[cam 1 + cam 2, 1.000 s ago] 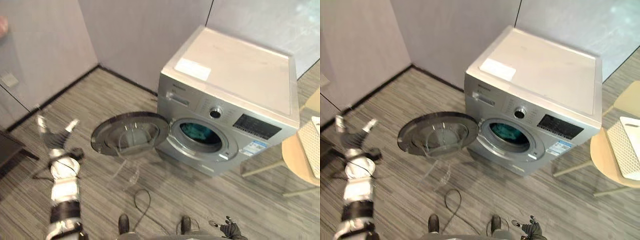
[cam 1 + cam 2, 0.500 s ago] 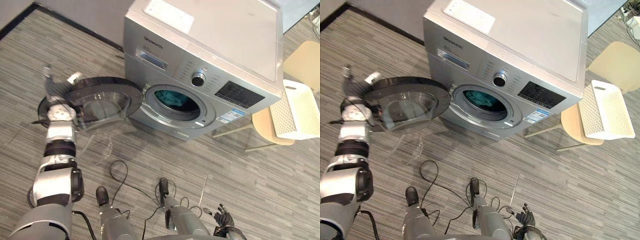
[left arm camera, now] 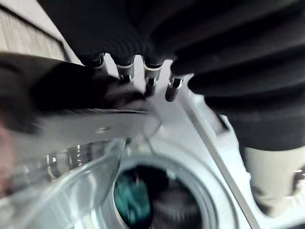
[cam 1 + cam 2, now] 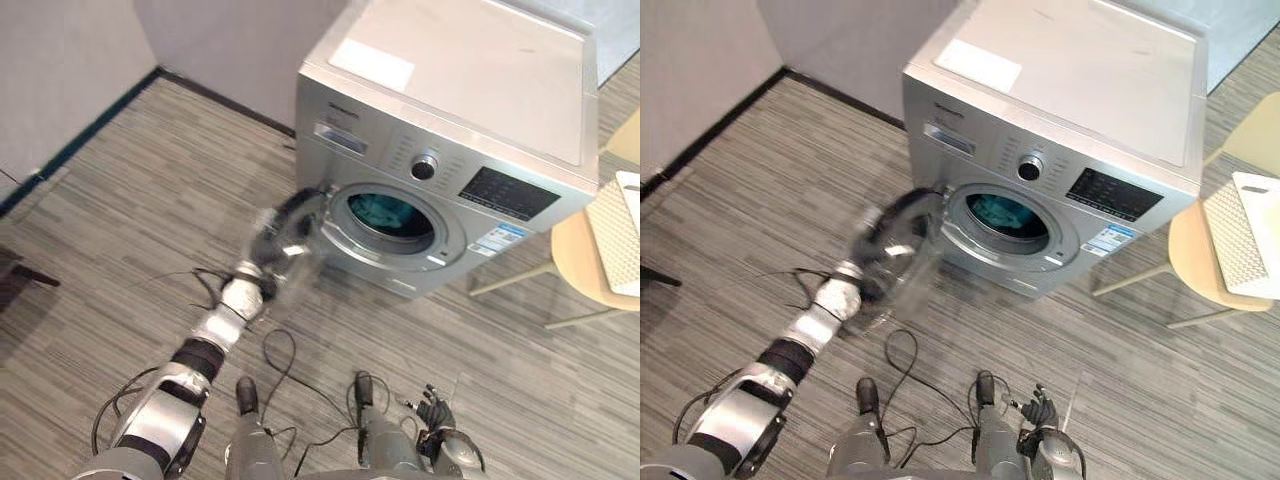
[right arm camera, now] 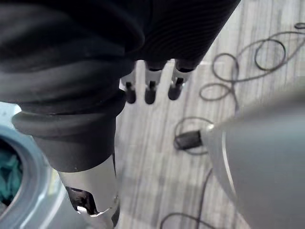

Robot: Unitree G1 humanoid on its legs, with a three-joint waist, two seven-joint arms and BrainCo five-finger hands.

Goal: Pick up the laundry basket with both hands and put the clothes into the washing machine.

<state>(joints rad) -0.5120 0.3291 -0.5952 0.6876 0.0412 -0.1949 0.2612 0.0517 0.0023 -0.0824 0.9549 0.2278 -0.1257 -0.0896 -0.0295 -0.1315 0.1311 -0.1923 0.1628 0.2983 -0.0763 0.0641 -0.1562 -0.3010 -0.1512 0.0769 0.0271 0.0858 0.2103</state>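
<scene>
Your left robot hand (image 3: 148, 85): flat, uncurled, against round glass door (image 3: 62, 176); right robot hand (image 4: 437, 410): relaxed; white perforated basket (image 4: 622, 235) well apart, on tan seat (image 4: 575, 262).

This looks like a laundry corner of a plain indoor room, home-like in its fittings. 1 silver front-loading washing machine (image 4: 450, 150) stands against bare grey walls (image 4: 60, 70) edged with a dark skirting (image 4: 75, 145), its round glass door (image 4: 290, 240) ajar and teal clothes (image 4: 1002, 212) lying in the drum. The floor (image 4: 150, 200) is grey striped wood-look planking. Beside the machine, a small pale-wood chair (image 4: 1188, 245) carries a white perforated laundry basket (image 4: 1240, 235).
</scene>
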